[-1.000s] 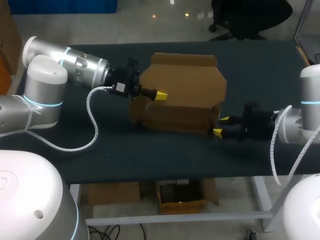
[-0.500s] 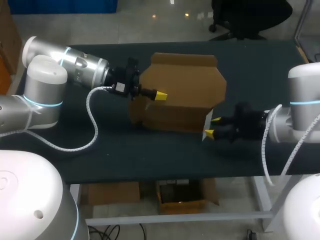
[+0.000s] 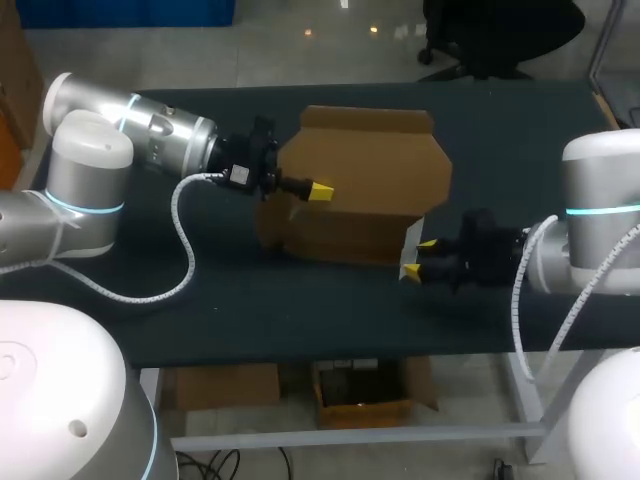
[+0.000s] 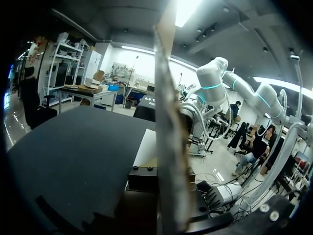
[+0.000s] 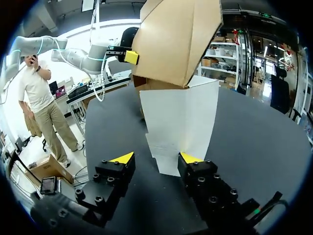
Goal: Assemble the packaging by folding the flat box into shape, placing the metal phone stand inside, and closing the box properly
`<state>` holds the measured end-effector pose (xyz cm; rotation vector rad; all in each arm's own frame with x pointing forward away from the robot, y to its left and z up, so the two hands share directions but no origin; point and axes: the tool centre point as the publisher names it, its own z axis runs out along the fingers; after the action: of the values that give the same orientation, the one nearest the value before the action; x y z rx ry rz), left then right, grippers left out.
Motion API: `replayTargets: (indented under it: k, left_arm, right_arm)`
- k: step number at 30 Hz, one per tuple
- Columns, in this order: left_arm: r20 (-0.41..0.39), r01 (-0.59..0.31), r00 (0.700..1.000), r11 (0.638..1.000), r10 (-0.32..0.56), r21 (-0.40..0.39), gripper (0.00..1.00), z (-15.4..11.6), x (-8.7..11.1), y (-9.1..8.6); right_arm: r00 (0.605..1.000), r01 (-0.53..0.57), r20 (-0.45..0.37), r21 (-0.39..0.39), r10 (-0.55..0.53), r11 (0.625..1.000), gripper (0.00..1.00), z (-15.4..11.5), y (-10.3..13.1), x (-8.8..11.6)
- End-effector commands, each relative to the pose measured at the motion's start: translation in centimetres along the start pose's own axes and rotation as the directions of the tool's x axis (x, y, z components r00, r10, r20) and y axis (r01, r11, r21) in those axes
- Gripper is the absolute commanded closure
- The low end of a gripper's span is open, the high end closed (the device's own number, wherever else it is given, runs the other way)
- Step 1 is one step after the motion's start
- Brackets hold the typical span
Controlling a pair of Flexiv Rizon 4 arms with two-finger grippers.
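Noted left end effector (image 3: 320,190) clamped on box (image 3: 370,170), right end effector (image 3: 419,258) wide at white flap (image 5: 178,117); feared flap creasing if nudged off-square.

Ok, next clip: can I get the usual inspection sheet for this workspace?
Surface: dark table, flat.
Job's things: cardboard box partly folded near the table's middle, top panel raised; its white flap hangs open at the end facing the right arm. Phone stand: nothing seen.
Clutter: nothing seen.
End effectors: left end effector at the box's top panel, grip hidden by the cardboard. Right end effector open, low over the table, the white flap just ahead of and between its yellow tips.
Cables: left coiled cable loops down onto the table; right coiled cable hangs at the table's front edge.
Surroundings: nothing seen reaching over the table.
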<state>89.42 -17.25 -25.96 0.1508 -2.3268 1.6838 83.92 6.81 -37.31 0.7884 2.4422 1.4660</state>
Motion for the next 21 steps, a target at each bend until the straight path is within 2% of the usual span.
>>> replayTargets:
  k: [1, 11, 13, 21]
  left_arm:
    - [-0.001, 0.0, 1.0, 1.0, 0.0, 0.0, 1.0, 0.2, -0.1, 0.3]
    - [-0.001, 0.0, 1.0, 1.0, 0.0, 0.0, 1.0, 0.2, -0.1, 0.3]
    - [-0.001, 0.0, 1.0, 1.0, 0.0, 0.0, 1.0, 0.2, -0.1, 0.3]
    - [-0.001, 0.0, 1.0, 1.0, 0.0, 0.0, 1.0, 0.2, -0.1, 0.3]
  right_arm:
    - [1.0, -0.005, 0.026, -0.004, 0.005, 1.0, 0.44, -0.8, -0.4, 0.5]
    - [0.999, -0.008, 0.05, -0.011, 0.008, 1.0, 0.45, -2.6, -0.9, 0.1]
    - [0.999, -0.009, 0.034, -0.026, 0.01, 1.0, 0.45, -3.1, -1.0, -0.1]
    - [1.0, 0.019, 0.006, -0.031, -0.019, 0.999, 0.42, -4.9, -0.8, -2.1]
